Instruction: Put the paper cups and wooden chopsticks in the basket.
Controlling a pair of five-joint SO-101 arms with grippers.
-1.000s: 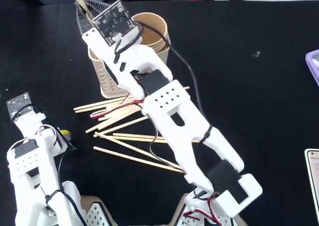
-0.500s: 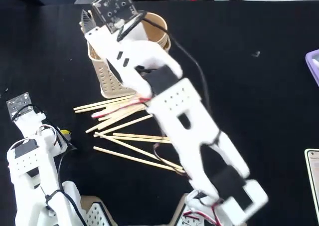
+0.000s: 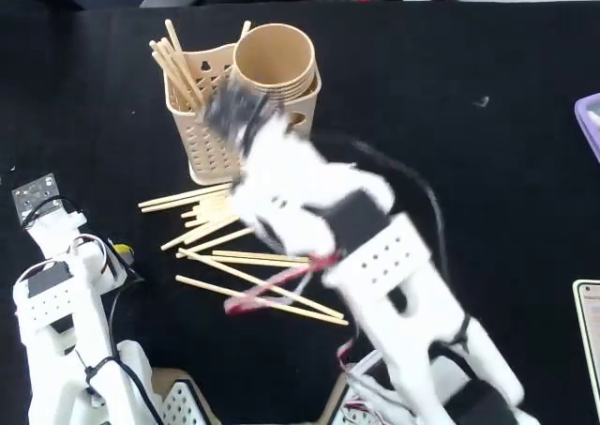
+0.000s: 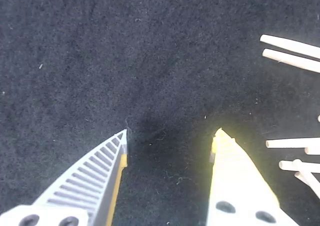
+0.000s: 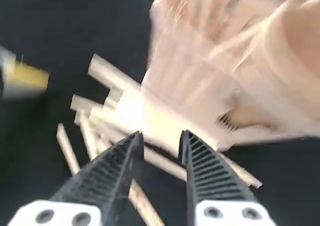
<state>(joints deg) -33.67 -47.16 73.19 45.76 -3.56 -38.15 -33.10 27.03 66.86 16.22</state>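
Observation:
A beige perforated basket (image 3: pixel 202 134) stands at the back of the black table. It holds a stack of paper cups (image 3: pixel 275 57) and several wooden chopsticks (image 3: pixel 173 61). More chopsticks (image 3: pixel 246 256) lie scattered in front of it. My right gripper (image 5: pixel 161 136) is open and holds nothing, hovering above the loose chopsticks (image 5: pixel 95 104) just in front of the basket (image 5: pixel 225 76). The right arm (image 3: pixel 309 200) is blurred. My left gripper (image 4: pixel 170 141) is open over bare cloth, with chopstick ends (image 4: pixel 290 46) off to one side.
The left arm (image 3: pixel 56 294) sits at the near left of the table. A purple object (image 3: pixel 591 115) and a white card (image 3: pixel 589 322) lie at the right edge. Bare cloth stretches between the basket and those items.
The right gripper held a chopstick over the basket, let it go into the basket, and has pulled back toward the near side. The left arm has not moved.

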